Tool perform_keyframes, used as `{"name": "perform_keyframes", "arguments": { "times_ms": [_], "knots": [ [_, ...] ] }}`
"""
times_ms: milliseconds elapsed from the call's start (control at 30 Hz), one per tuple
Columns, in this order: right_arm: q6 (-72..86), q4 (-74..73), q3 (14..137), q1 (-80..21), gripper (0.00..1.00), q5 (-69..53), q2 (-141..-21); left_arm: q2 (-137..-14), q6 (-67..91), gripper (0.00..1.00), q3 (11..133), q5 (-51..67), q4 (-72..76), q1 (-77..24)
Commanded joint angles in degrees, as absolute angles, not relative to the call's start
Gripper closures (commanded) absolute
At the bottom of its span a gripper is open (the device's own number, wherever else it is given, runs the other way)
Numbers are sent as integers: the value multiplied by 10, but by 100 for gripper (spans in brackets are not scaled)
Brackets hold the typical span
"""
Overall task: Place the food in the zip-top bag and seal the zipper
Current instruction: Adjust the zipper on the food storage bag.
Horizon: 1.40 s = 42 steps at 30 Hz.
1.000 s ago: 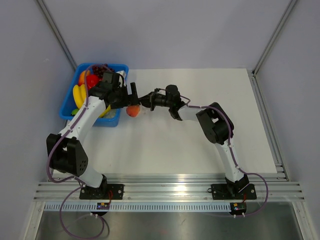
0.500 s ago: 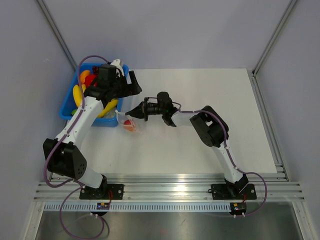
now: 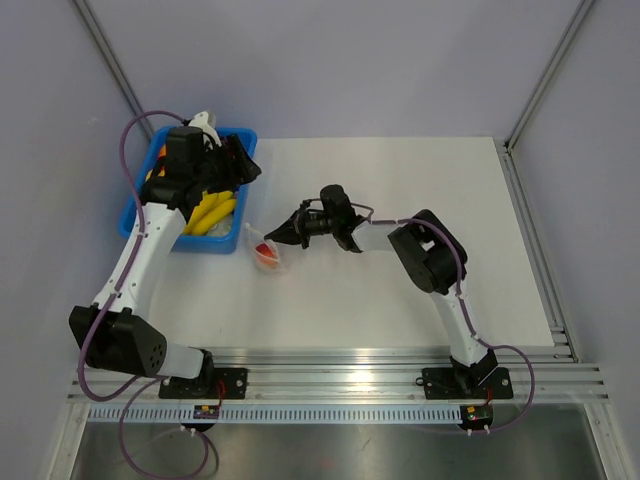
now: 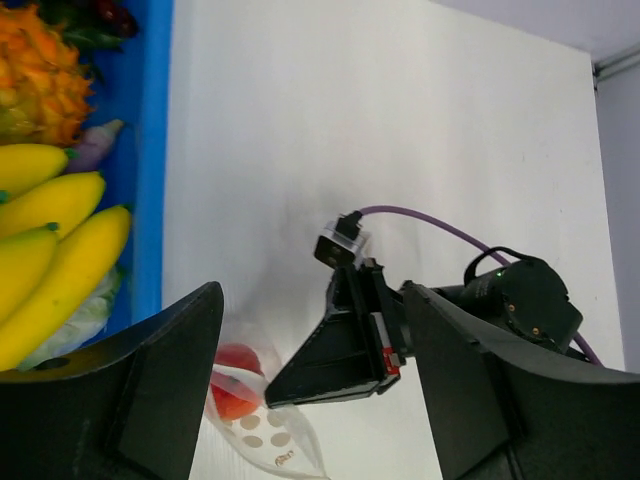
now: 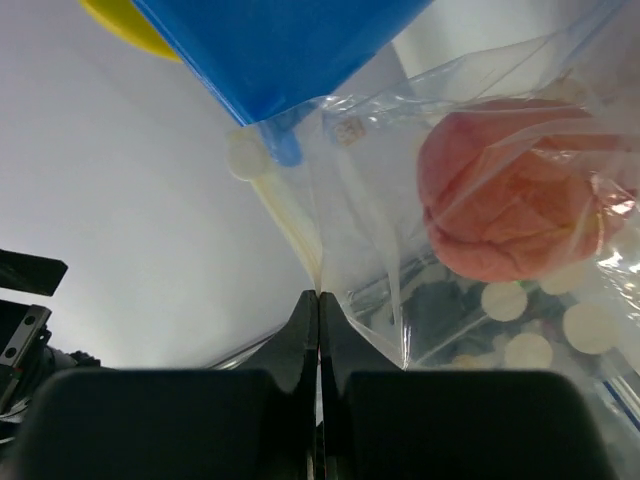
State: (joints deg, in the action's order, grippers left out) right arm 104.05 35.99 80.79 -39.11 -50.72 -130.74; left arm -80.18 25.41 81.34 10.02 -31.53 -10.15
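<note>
The peach-like fruit point(image 3: 266, 254) sits inside the see-through zip-top bag point(image 3: 262, 246), which hangs from my right gripper above the white table next to the blue bin. My right gripper point(image 3: 272, 240) is shut on the bag's edge. In the right wrist view its jaws point(image 5: 318, 296) pinch a pale strip, the zipper point(image 5: 288, 222), with the fruit point(image 5: 510, 190) just beyond inside the bag point(image 5: 400, 240). My left gripper point(image 3: 240, 168) is open and empty above the bin's right edge. The left wrist view looks down between the open left gripper point(image 4: 312, 300) at the bag point(image 4: 262, 432) and the fruit point(image 4: 233, 378).
The blue bin point(image 3: 232, 243) at the table's left holds yellow bananas point(image 3: 210, 212) and other fruit. In the left wrist view the bin wall point(image 4: 153, 150) runs down the left side beside the bananas point(image 4: 50, 250). The white table point(image 3: 420, 180) stretches to the right.
My left gripper drew back up-left over the bin. My right gripper kept hold of the bag and shifted slightly.
</note>
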Motion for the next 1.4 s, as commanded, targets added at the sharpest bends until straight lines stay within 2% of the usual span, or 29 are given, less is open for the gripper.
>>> {"name": "perform_keyframes", "arguments": {
  "times_ms": [0,133,267,400,567,633,767,833,967,1100,1233,1367],
  "knots": [
    [893,212,806,-383,100,-514,-1231,-785,259,25,818,117,-347,-92],
    [746,85,811,-381,100,-488,-1203,-781,254,26,801,129,-370,-92],
    [665,22,809,-374,100,-490,-1193,-759,250,27,747,143,-355,-92],
    [548,-116,839,-367,100,-478,-1187,-760,267,27,728,170,-350,-91],
    [442,-203,867,-359,100,-465,-1178,-771,301,16,707,179,-373,-92],
    [405,-221,874,-358,100,-462,-1167,-764,296,16,686,197,-371,-92],
    [347,-256,888,-351,100,-479,-1151,-716,231,20,615,289,-279,-92],
    [315,-264,892,-346,100,-496,-1143,-697,212,22,586,298,-257,-92],
    [255,-310,915,-337,100,-510,-1133,-671,185,20,556,272,-205,-91],
    [203,-337,926,-325,100,-523,-1118,-664,162,20,506,367,-125,-91],
    [177,-351,929,-312,100,-549,-1092,-645,167,18,432,421,29,-84],
    [150,-371,928,-302,100,-575,-1064,-610,142,20,391,477,115,-79]
  ]
}}
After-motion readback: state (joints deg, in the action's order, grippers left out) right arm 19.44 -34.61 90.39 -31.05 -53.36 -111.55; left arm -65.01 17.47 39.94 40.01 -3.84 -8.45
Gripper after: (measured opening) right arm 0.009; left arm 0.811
